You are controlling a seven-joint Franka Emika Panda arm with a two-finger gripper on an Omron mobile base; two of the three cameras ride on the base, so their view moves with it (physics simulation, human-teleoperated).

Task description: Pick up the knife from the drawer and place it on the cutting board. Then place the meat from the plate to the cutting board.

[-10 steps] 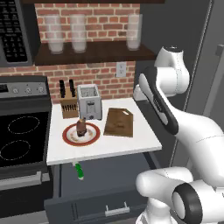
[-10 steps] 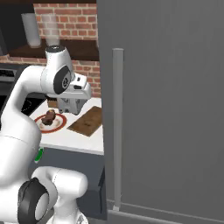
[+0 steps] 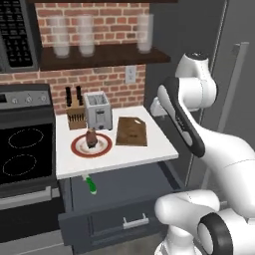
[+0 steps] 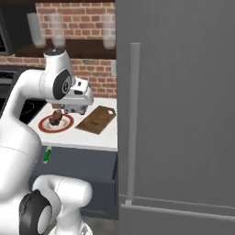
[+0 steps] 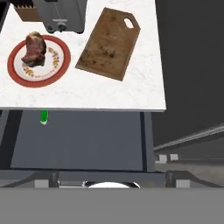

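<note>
**Drawer pulled out, knife inside, arm raised in front of the worktop**

While the drawer (image 3: 114,209) stands pulled out beneath the white worktop (image 3: 124,154), the knife (image 3: 91,185) lies inside it near its left end, just under the worktop's front edge; only the green handle shows, the blade being hidden beneath the worktop. In the hand view the handle (image 5: 43,117) appears just below that same front edge, towards the left. The slim bar handle (image 3: 135,222) sits on the drawer's front face.

On the worktop, the plate (image 3: 91,145) rests towards the left front, with the meat (image 3: 91,137) standing on its cream centre. The cutting board (image 3: 132,131) lies flat to the right of the plate, apart from it, its notched corner towards the back wall (image 5: 128,22). Behind the plate, along the rear edge, a toaster (image 3: 98,110) stands beside a wooden knife block (image 3: 75,113) in the back left corner.

The gripper (image 4: 74,110) hangs from the raised arm in front of the worktop, high above the drawer's front. Whether its jaws are apart or together cannot be told. A cooker (image 3: 25,149) adjoins the worktop's left edge.
</note>
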